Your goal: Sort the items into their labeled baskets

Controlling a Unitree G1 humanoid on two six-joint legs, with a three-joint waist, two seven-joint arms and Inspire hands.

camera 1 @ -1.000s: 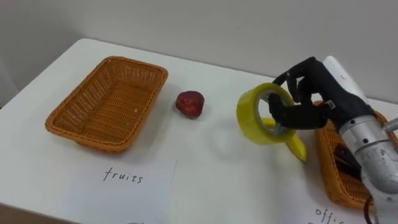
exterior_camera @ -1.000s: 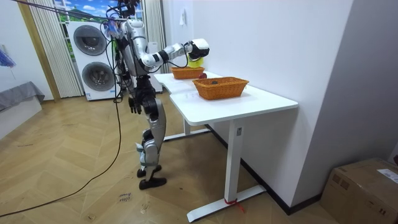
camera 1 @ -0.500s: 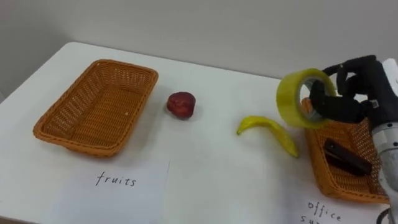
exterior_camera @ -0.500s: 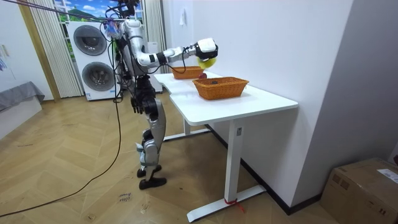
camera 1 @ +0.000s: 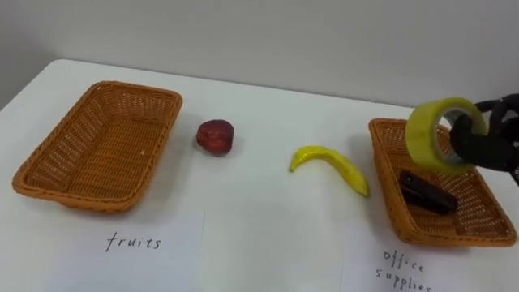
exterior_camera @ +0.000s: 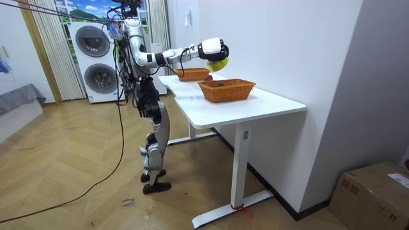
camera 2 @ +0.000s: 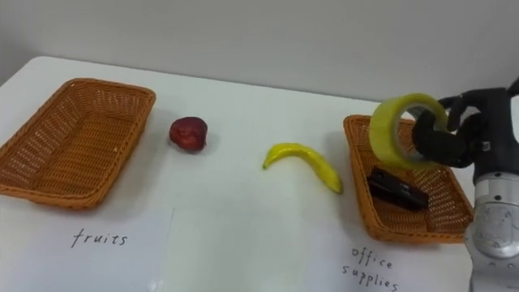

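My right hand (camera 2: 458,134) is shut on a yellow tape roll (camera 2: 401,130), held in the air over the office supplies basket (camera 2: 361,195) at the right. A dark stapler (camera 2: 397,189) lies in that basket. On the white table a banana (camera 2: 302,165) lies just left of it, and a red apple (camera 2: 188,132) rests further left. The fruits basket (camera 2: 69,142) stands at the far left with nothing in it. The room view has the robot standing at the table's end, right arm stretched out with the tape roll (exterior_camera: 217,62). My left hand (exterior_camera: 138,107) hangs at my side.
Paper labels lie at the table's front edge: "fruits" (camera 2: 101,239) before the left basket and "office supplies" (camera 2: 373,272) before the right one. A wall runs behind the table. Washing machines (exterior_camera: 96,61) stand behind the robot in the room view.
My right hand has carried the tape roll rightward from above the banana to over the office supplies basket. The eye views have shifted right as well.
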